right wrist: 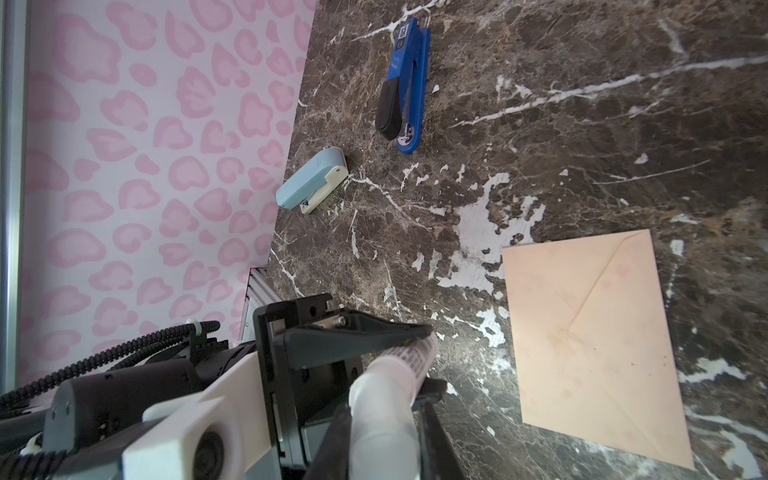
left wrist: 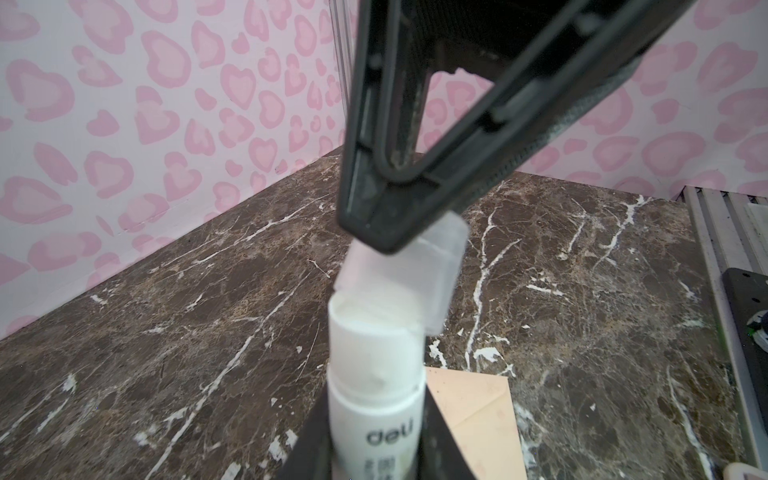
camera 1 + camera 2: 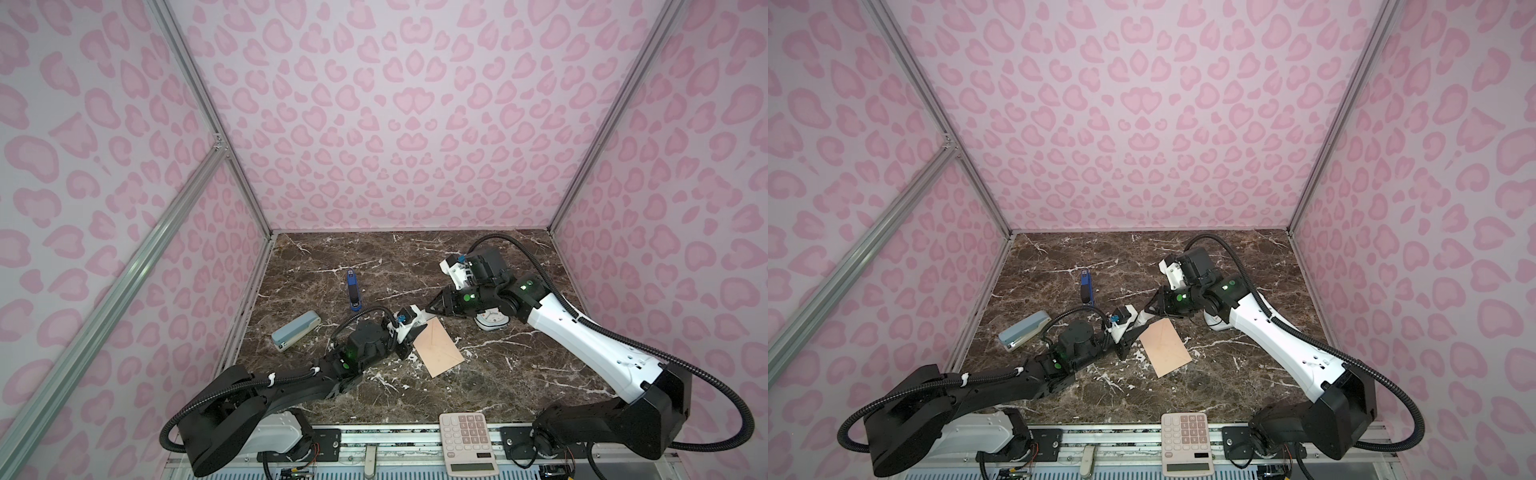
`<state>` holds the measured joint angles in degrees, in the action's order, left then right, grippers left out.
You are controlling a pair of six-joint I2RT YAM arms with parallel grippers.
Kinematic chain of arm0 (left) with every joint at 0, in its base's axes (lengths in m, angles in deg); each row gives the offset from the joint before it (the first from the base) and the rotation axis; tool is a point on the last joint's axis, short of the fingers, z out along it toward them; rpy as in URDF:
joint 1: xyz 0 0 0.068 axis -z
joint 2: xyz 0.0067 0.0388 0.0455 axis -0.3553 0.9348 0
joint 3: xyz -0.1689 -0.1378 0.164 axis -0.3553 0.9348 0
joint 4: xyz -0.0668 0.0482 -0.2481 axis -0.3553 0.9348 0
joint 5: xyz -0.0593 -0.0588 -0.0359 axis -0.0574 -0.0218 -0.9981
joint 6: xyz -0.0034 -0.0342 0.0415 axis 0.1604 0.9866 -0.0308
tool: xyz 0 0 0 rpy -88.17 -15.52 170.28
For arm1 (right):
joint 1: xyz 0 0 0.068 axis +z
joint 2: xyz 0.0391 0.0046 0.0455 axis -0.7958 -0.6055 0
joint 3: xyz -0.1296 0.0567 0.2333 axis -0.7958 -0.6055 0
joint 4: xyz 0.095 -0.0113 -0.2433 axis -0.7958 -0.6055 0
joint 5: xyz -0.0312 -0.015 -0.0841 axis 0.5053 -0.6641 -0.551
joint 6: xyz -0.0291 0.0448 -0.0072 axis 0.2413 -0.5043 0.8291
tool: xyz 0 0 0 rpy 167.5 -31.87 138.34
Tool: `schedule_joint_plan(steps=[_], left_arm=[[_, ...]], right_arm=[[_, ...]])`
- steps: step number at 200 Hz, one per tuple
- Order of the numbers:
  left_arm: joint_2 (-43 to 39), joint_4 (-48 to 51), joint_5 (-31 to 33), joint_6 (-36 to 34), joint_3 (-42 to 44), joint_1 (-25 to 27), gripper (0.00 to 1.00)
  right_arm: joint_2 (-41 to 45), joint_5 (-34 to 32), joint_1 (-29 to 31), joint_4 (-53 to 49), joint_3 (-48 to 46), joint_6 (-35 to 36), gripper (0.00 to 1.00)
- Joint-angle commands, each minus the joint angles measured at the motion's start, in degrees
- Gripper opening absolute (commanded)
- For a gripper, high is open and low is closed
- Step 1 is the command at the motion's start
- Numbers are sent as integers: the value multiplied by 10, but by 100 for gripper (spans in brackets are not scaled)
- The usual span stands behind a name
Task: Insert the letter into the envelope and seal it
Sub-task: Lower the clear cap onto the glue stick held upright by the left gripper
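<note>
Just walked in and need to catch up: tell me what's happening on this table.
The left gripper is shut on a glue stick, and the right gripper is shut on its clear cap right at the stick's tip; the cap looks just off. The envelope lies flat on the table beside them, flap folded down, touched by neither gripper. No letter is in view, so it may already be inside. Whether the flap is glued cannot be told.

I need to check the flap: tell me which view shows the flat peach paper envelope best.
The right wrist view: the whole flat peach paper envelope lies unobstructed, flap creases plain. Both top views show it small; the left wrist view catches only part of it beside the white glue stick.
</note>
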<state>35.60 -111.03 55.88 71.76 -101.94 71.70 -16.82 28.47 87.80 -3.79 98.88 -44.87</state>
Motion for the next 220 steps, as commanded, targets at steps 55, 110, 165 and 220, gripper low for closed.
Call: schedule_joint_plan(steps=[55, 110, 165, 220], left_arm=[[7, -5, -12, -16, -16, 9, 4], [7, 10, -14, -23, -24, 12, 4], [11, 22, -16, -29, -34, 16, 4], [11, 30, -16, -30, -39, 18, 4]], right_arm=[[-3, 25, -3, 31, -3, -10, 23], [-8, 33, -3, 34, -2, -11, 22], [-11, 31, -2, 26, 4, -8, 21], [-16, 25, 2, 10, 14, -1, 20]])
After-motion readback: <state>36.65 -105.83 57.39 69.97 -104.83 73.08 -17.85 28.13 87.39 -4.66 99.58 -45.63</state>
